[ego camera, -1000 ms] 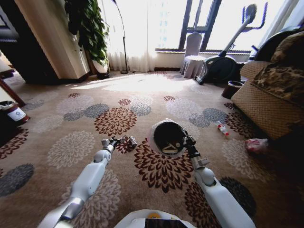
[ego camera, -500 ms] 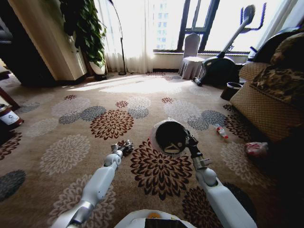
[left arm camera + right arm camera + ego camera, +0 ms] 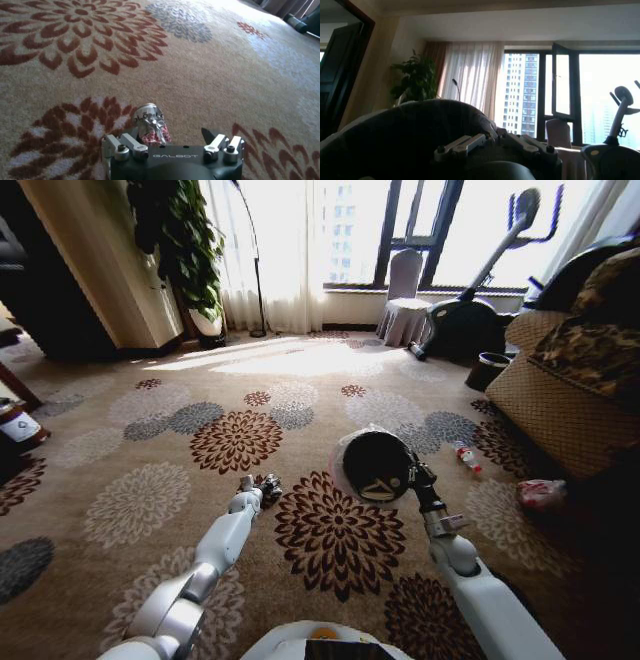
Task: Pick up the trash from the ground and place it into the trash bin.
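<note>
Left pincer point(image 3: 262, 483) low over the flowered carpet point(image 3: 150, 430), closing on a small crumpled wrapper with red print point(image 3: 150, 127), its fingers still open; right pincer point(image 3: 412, 476) clamped on the rim of the black trash bin point(image 3: 375, 465), which is lifted and tipped so its mouth faces the camera, pale liner around the rim; clear bottle with red cap point(image 3: 465, 454) and pink bag point(image 3: 541, 493) lie on the carpet to the right, near the sofa point(image 3: 560, 400).
</note>
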Controlling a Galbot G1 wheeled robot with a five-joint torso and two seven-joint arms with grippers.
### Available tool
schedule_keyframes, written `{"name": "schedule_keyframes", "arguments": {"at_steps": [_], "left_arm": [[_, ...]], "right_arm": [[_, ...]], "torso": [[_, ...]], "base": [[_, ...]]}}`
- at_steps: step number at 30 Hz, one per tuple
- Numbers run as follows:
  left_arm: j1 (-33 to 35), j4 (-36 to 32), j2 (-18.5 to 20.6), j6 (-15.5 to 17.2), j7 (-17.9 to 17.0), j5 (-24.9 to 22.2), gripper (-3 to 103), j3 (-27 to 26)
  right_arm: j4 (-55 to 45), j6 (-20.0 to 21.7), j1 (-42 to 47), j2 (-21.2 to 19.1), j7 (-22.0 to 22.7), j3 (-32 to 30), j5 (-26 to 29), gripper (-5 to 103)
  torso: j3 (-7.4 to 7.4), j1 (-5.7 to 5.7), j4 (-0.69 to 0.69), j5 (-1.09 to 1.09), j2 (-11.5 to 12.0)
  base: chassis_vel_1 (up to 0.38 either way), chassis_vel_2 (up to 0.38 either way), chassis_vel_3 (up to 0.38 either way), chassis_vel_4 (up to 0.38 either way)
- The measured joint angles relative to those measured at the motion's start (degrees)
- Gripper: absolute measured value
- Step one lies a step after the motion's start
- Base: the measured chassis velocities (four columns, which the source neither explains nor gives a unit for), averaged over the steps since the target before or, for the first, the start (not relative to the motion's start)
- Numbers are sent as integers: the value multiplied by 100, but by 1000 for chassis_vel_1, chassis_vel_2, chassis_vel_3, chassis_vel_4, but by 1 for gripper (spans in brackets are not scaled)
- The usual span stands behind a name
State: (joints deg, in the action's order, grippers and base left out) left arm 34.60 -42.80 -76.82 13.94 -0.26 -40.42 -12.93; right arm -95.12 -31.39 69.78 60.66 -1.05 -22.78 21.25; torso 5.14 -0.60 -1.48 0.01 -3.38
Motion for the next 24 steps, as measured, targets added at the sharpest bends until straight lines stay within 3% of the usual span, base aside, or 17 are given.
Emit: {"name": "schedule_keyframes", "arguments": {"at_steps": [3,6,9,12,13,14,16,18,22,24], "left_arm": [[10,115,-62,25,-9,93,73,-10],[19,241,-94,2,3,211,68,-43],[32,396,-115,-92,80,359,51,-81],[35,467,-117,-167,159,388,45,-114],[36,534,-117,-230,226,405,34,-137],[36,534,-117,-230,226,405,34,-137],[25,600,-116,-261,259,437,24,-165],[26,589,-116,-261,263,436,24,-177],[264,-23,42,-214,252,127,3,-152],[390,-273,111,-191,212,-34,1,-134]], "right_arm": [[0,0,48,13,1,-82,2,0],[0,-2,53,25,1,-89,4,0],[0,-3,61,58,0,-92,3,0],[0,-13,76,71,0,-100,3,0],[-3,-20,102,81,0,-124,3,0],[-3,-20,102,81,0,-124,3,0],[-39,-26,165,87,0,-181,6,0],[-52,-31,187,84,0,-210,8,0],[-50,-37,203,75,1,-251,13,0],[-30,-39,176,96,1,-241,13,0]], "torso": [[0,0,1,-1,0],[0,0,0,0,0],[0,0,-1,-1,0],[0,0,-1,0,0],[0,0,-1,-1,0],[0,0,-1,-1,0],[0,0,-1,0,0],[0,0,0,0,0],[0,0,2,1,0],[0,0,1,0,0]], "base": [[0,0,0,0],[0,0,0,0],[0,0,0,0],[0,0,0,0],[0,0,0,0],[0,0,0,0],[0,0,0,0],[0,0,0,0],[0,0,0,0],[0,0,0,0]]}}
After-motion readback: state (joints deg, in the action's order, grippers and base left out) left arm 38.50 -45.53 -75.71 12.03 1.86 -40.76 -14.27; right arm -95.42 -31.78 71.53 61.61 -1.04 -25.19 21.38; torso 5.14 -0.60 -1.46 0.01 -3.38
